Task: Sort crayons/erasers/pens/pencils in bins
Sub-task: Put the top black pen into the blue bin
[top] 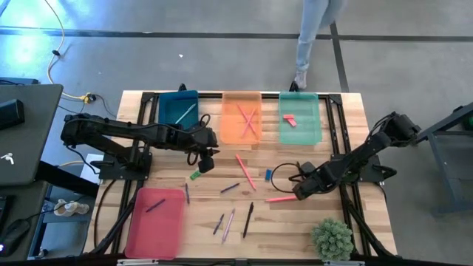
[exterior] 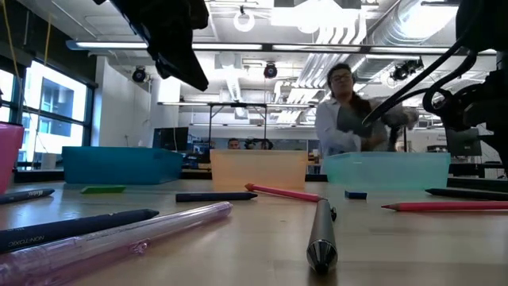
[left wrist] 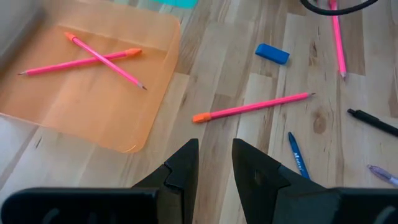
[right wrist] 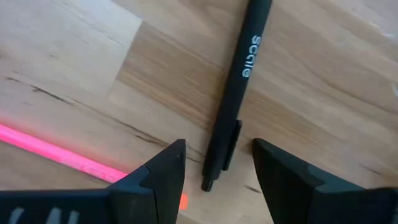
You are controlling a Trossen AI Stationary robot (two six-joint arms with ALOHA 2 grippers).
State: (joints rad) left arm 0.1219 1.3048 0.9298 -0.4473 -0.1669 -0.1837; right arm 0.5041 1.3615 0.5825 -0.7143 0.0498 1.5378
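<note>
The right gripper (right wrist: 214, 163) is being held open, low over a black pen (right wrist: 239, 87) on the table (top: 295, 222). The left gripper (left wrist: 214, 158) is being held empty, slightly parted, near the orange bin (top: 241, 118).

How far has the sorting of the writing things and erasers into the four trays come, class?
Partly done. The translucent orange tray holds two crossed pink pencils, and the mint-green tray holds pink erasers. In hand: the open right gripper straddles a black pen lying on the table. Left: the blue eraser, green eraser and several loose sticks.
</note>
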